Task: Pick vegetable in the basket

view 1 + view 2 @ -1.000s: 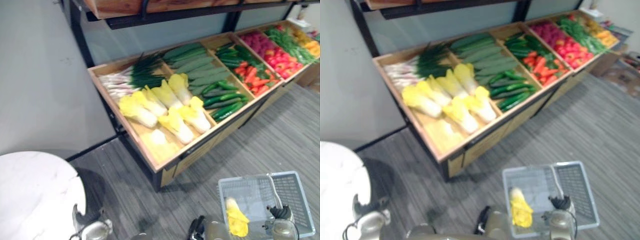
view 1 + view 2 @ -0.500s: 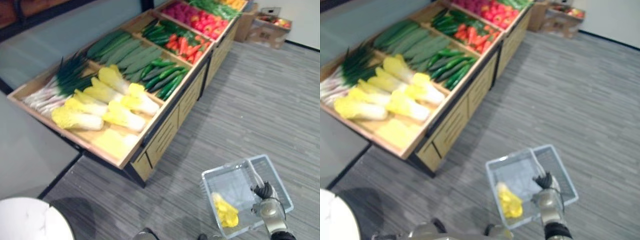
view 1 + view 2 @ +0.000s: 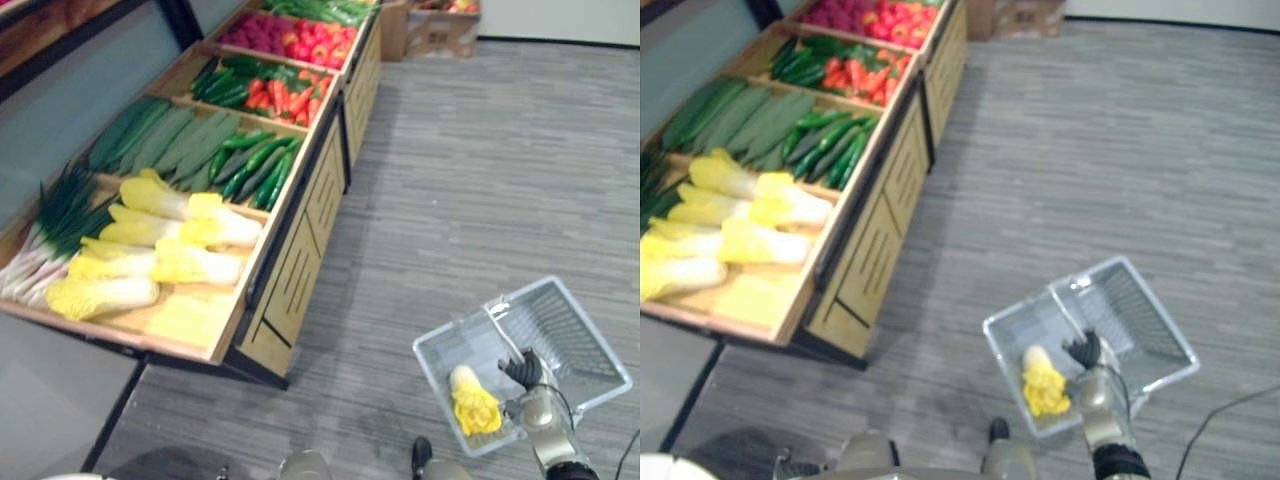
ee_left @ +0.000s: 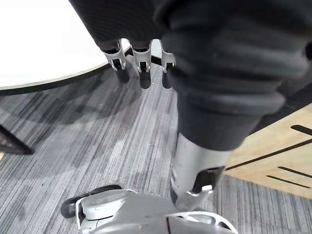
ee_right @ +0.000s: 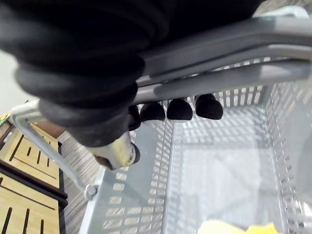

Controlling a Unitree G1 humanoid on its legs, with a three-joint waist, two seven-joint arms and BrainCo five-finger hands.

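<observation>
The right hand [image 3: 527, 372] curls round the metal handle [image 5: 234, 39] of the pale grey plastic basket [image 3: 575, 330] to carry it; a yellow leafy cabbage [image 3: 472, 405] lies inside. The left hand [image 4: 141, 56] seems relaxed.

Grocery shop produce aisle, long wooden display stand [image 3: 300, 255] with open bins of napa cabbages [image 3: 185, 262], cucumbers [image 3: 258, 165], carrots [image 3: 288, 100] and green onions [image 3: 48, 232], cardboard box [image 3: 440, 28] of produce beyond, grey shopping basket [image 3: 592, 345]
</observation>
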